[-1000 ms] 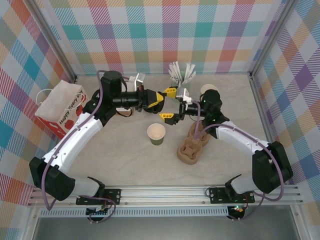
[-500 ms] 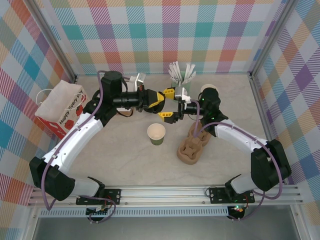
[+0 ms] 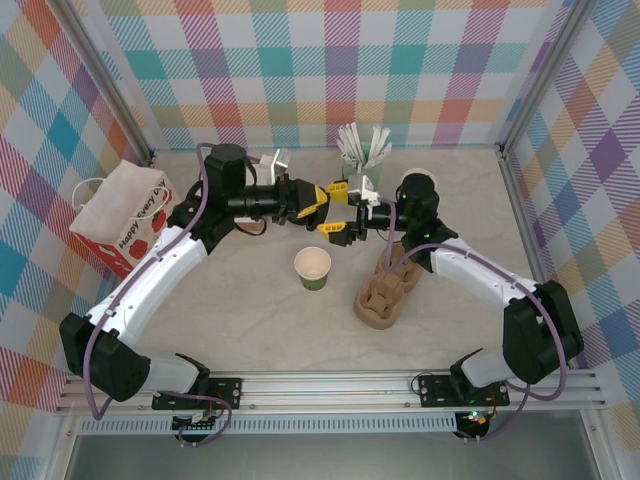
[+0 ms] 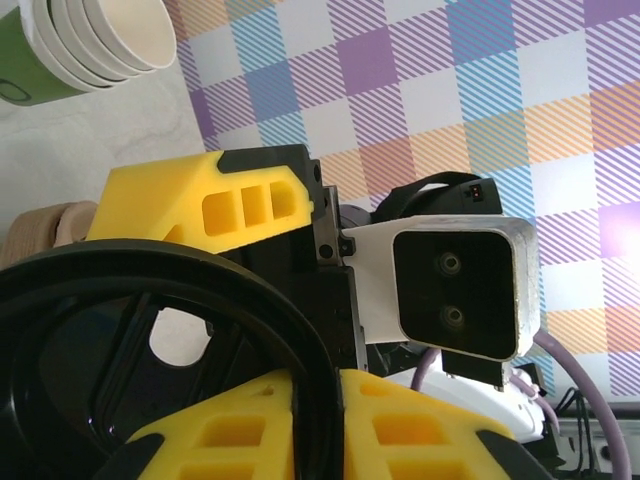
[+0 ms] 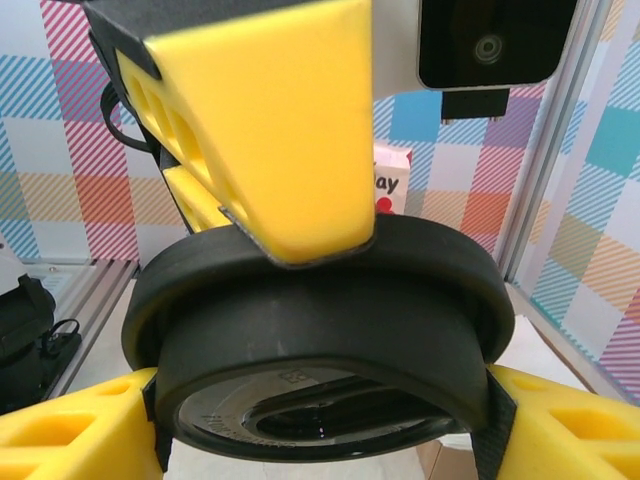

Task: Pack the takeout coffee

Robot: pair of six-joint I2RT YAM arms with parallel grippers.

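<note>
Currently the lid [image 5: 320, 330] hangs in mid-air between both arms, which reads as a handover. The left pincer [image 3: 322, 198] is narrow and pinches the lid's rim. The right pincer [image 3: 336, 208] is wide, with its pads against opposite sides of the lid. This spanning grip keeps the lid upright on its edge. The cup [image 3: 312, 268] stands upright on the desk [image 3: 250, 300], nearer than the pincers and left of the carrier [image 3: 385, 290]. It is green, cream inside and uncapped.
</note>
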